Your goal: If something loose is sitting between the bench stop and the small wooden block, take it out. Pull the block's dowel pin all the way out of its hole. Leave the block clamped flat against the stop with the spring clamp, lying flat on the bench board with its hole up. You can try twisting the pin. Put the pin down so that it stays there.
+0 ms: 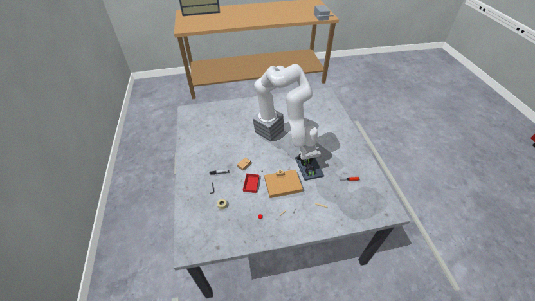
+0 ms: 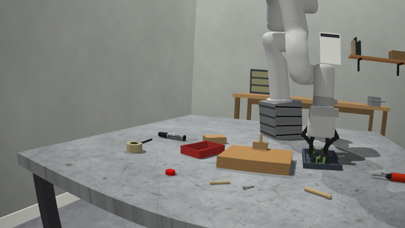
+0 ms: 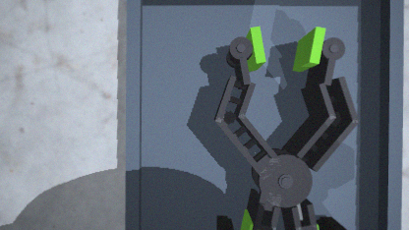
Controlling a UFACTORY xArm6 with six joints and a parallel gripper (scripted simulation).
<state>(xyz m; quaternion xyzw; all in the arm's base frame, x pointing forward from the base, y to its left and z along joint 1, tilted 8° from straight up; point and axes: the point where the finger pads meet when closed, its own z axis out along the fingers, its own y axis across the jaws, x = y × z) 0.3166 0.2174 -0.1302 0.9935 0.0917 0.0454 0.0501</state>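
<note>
The small wooden block [image 2: 260, 145] lies on the bench board [image 2: 254, 159] near its back edge, with the dowel pin [image 2: 260, 137] standing upright in it; both also show in the top view [image 1: 280, 172]. I cannot make out a stop or anything loose beside the block. My gripper [image 2: 319, 154] reaches down into a dark tray [image 2: 320, 162] to the right of the board. It is shut on the handles of the spring clamp [image 3: 280, 123]. The clamp's green jaw pads [image 3: 284, 46] stand apart. The fingertips just show at the bottom edge of the wrist view.
A red tray [image 2: 202, 149] and a spare wooden block [image 2: 214, 138] lie left of the board. A marker [image 2: 172, 136], a tape roll [image 2: 134, 146], a red cap [image 2: 170, 172], two loose dowels [image 2: 219, 182] [image 2: 317, 192], a screw [image 2: 248, 187] and a screwdriver [image 2: 392, 176] lie around.
</note>
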